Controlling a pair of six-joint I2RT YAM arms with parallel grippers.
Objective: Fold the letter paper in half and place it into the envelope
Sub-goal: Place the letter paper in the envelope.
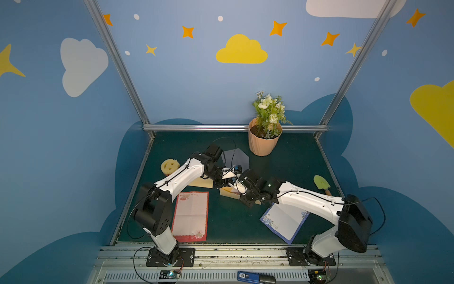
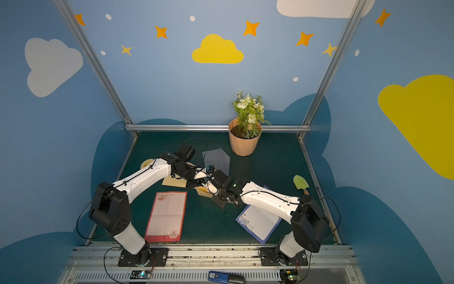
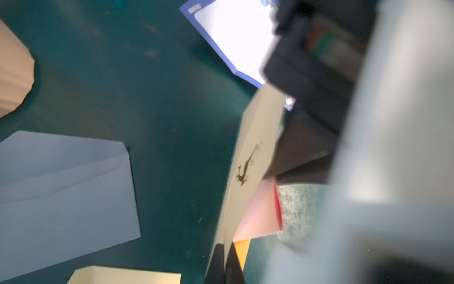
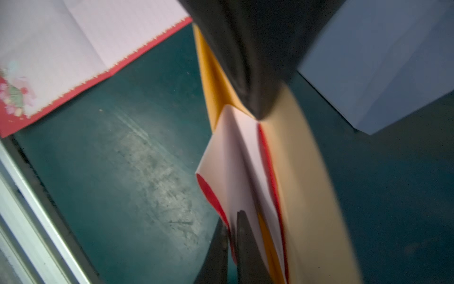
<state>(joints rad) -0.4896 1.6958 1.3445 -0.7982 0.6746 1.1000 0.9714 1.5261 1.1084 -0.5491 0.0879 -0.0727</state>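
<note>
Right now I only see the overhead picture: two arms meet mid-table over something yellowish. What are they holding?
Observer: The right wrist view shows the right tool shut on a folded pink letter paper with a red edge.
Operator: And the other arm?
Observer: In the left wrist view, the left tool pinches the edge of a cream envelope bearing a small gold emblem.
Operator: Is the paper inside yet?
Observer: Its far end lies between the envelope's orange lining and its cream wall; how deep, I cannot tell.
</note>
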